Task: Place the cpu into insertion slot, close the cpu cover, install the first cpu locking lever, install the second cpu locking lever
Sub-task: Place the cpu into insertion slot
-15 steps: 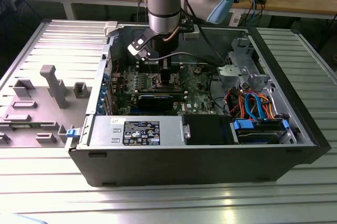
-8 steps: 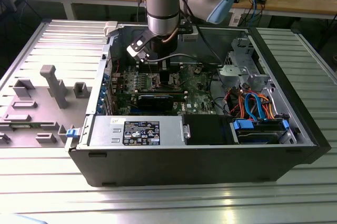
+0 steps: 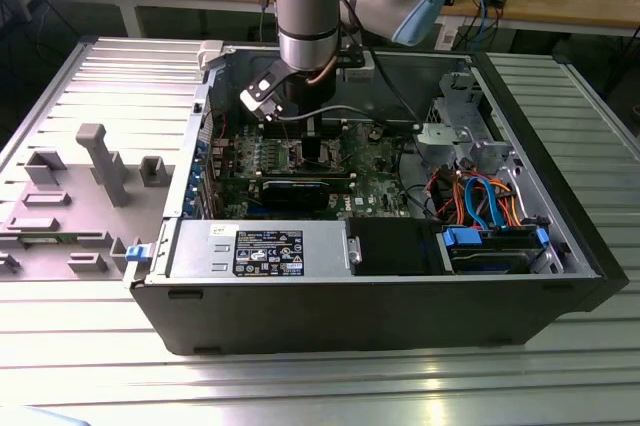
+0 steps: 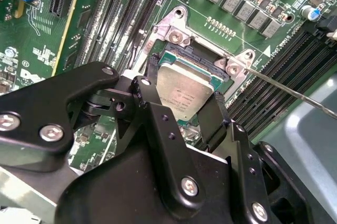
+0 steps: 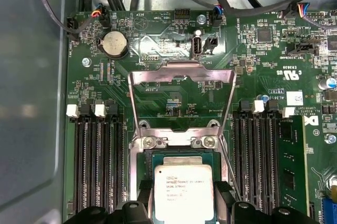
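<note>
Second wrist view: cpu [image 4: 185,90] clamped within the gripper [image 4: 183,86].

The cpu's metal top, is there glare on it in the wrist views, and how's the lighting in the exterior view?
First wrist view: the cpu is evenly lit, no hot spot; the raised cpu cover is duller. Second wrist view: a soft sheen on the cpu. Exterior view: bright streaks on the table, the inside of the computer case shaded under the arm.

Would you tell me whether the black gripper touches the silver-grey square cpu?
Touching: the second wrist view shows the gripper fingers pressing opposite edges of the cpu.
</note>
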{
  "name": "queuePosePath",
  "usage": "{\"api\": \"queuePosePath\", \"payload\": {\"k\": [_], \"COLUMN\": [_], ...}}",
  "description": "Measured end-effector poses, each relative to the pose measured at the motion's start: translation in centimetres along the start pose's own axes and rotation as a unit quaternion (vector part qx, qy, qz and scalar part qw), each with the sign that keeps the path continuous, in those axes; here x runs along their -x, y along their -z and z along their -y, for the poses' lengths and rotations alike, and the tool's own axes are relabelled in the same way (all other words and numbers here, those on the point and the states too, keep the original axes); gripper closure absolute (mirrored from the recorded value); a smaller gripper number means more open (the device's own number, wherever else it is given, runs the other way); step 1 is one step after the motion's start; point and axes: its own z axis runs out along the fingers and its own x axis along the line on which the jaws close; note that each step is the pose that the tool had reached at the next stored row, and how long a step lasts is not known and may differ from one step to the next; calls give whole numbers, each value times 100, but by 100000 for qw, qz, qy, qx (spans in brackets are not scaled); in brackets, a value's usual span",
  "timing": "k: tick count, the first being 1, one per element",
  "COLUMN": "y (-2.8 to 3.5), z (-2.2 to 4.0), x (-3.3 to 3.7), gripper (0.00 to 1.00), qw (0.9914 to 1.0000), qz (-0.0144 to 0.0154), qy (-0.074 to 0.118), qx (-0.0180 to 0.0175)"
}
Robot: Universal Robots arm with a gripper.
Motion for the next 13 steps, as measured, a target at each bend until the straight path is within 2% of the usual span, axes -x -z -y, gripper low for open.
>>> {"api": "queuePosePath", "payload": {"k": [13], "y": [-15], "z": [1], "x": [-1], "gripper": [45], "qw": [100000], "qz": [1], "qy": [-1], "qx": [-4]}}
